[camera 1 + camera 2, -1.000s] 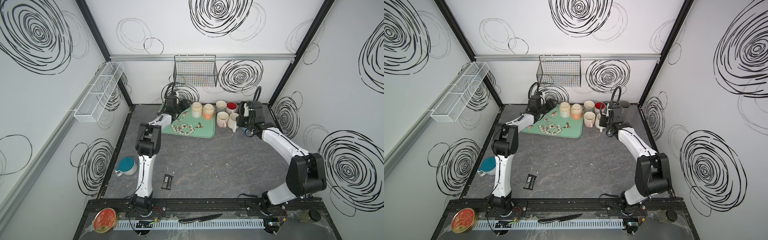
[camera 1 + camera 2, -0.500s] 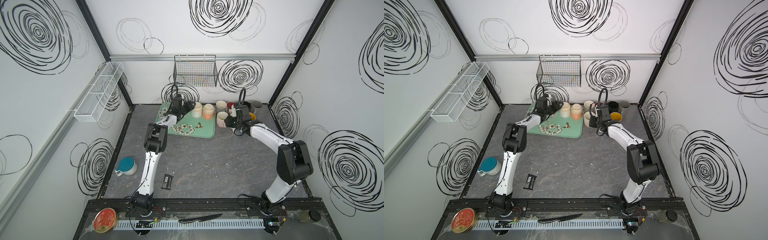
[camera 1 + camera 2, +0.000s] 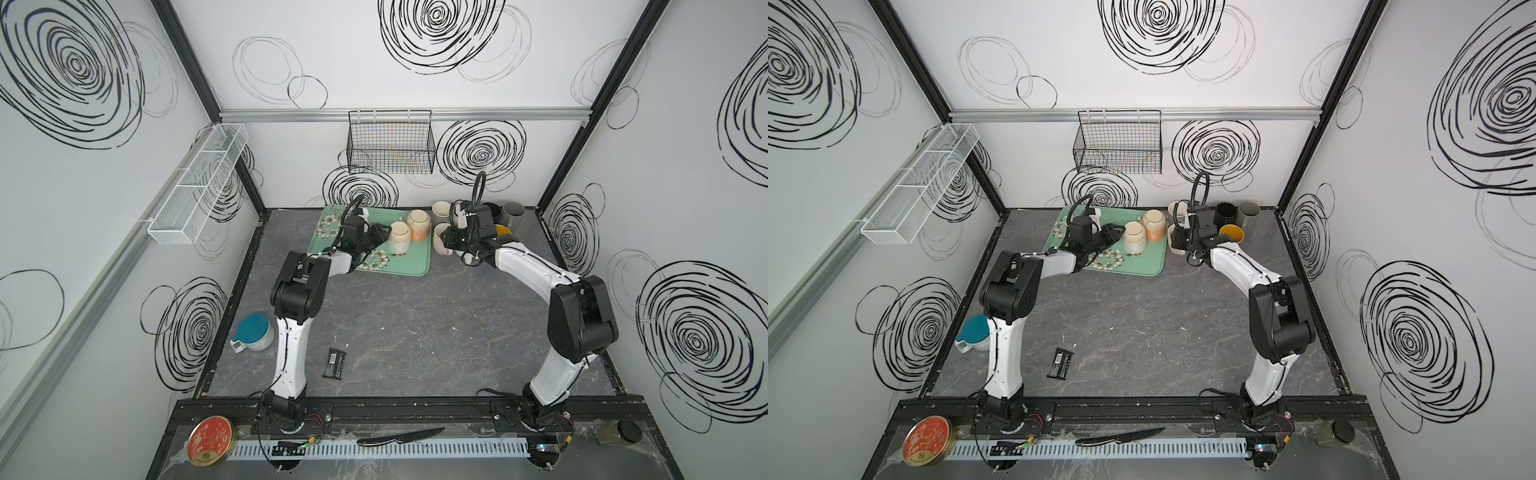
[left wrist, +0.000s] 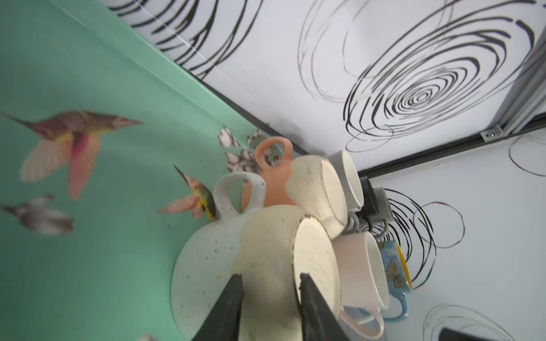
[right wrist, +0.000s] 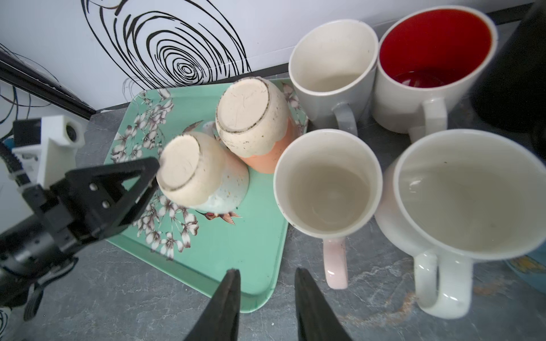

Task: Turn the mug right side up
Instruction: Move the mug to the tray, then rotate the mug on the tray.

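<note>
An upside-down cream and pale blue speckled mug (image 3: 399, 243) (image 3: 1133, 238) (image 4: 266, 236) (image 5: 189, 174) stands on the green tray (image 3: 399, 266) (image 5: 236, 251). My left gripper (image 3: 380, 235) (image 3: 1115, 232) (image 4: 269, 277) lies low over the tray with its fingertips (image 5: 150, 174) at the mug's side near the base. Its jaws stand a little apart and nothing shows clamped between them. The mug's handle (image 4: 236, 192) points away from the fingers. My right gripper (image 5: 266, 273) (image 3: 451, 241) hovers open and empty above the tray's near right corner.
A second upside-down mug (image 3: 417, 224) (image 5: 251, 118), orange and cream, stands just behind the first. Several upright mugs (image 5: 328, 183) (image 5: 472, 200) crowd the table right of the tray. A teal-lidded cup (image 3: 253, 332) and a black bar (image 3: 334, 363) lie nearer the front.
My left gripper has moved toward the front of the tray and a little right, staying beside the speckled mug, and its jaws have narrowed. The right gripper has shifted left from the upright mugs toward the tray's corner.
</note>
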`<action>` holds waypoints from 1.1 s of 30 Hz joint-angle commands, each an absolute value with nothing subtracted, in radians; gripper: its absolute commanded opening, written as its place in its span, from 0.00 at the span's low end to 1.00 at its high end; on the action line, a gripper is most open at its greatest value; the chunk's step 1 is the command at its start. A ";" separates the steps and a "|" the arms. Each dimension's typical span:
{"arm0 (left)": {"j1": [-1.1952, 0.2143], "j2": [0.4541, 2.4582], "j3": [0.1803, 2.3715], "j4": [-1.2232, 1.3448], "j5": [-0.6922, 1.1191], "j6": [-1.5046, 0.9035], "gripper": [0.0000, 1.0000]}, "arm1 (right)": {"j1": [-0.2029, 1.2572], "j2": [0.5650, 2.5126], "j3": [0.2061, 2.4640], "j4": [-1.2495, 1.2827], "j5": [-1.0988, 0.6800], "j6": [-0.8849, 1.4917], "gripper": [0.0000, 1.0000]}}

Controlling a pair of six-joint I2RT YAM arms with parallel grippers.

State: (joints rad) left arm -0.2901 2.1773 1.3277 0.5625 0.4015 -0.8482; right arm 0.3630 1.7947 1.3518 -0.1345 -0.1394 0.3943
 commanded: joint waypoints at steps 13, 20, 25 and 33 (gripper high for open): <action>-0.271 2.086 1.324 0.387 0.434 -0.729 0.45 | 0.462 2.063 1.609 -0.162 -0.288 0.504 0.37; -0.296 2.294 1.610 0.318 0.464 -0.761 0.51 | 0.477 2.071 1.583 -0.177 -0.289 0.520 0.38; -0.322 2.326 1.604 0.391 0.490 -0.845 0.53 | 0.474 2.114 1.637 -0.244 -0.313 0.507 0.30; -0.373 2.126 1.245 0.569 0.432 -0.896 0.48 | 0.455 2.250 1.838 -0.318 -0.414 0.469 0.08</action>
State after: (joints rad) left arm -0.3161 2.1849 1.3479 0.5179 0.4149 -0.8616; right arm 0.4442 2.1830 1.7645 -0.2665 -0.3538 0.4931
